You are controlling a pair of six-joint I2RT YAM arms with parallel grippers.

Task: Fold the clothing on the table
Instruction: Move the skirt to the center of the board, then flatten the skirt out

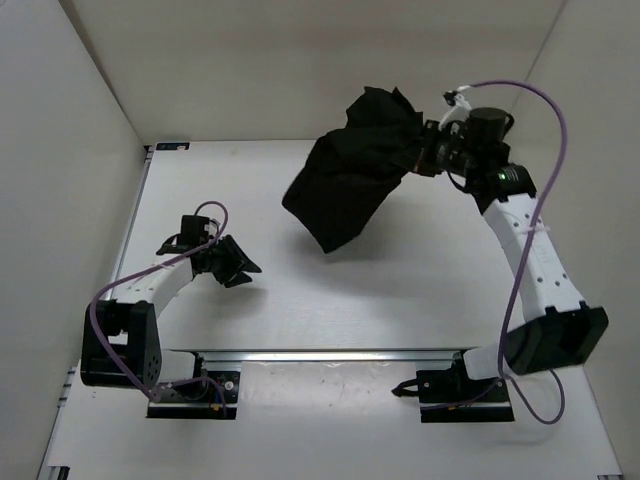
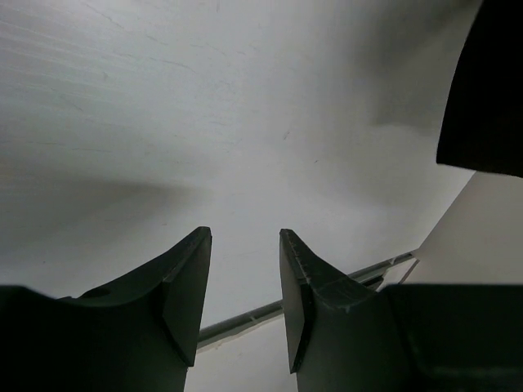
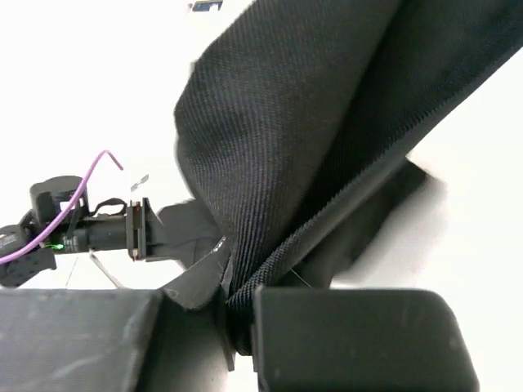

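Black pleated fabric is seen hanging in a bunch over the far right of the table (image 1: 400,290), where the clothing (image 1: 350,185) is held up by one edge; whether its lowest corner touches the white surface cannot be told. That edge is pinched between the closed jaws of the right gripper (image 1: 428,155), and in the wrist view the cloth is shown running straight down into the clamp. The left gripper (image 1: 232,262) is positioned low over the near left of the table, well apart from the garment, its fingers spread and nothing between them. The step in hand is judged to be the lifting and shaking-out of the garment ahead of any fold; no fold is yet made, and the task is taken to be at an early stage. What is called for next, it is thought, is that the cloth be lowered and drawn flat, or that a free corner be taken by the empty left gripper so the pleats can be laid out evenly
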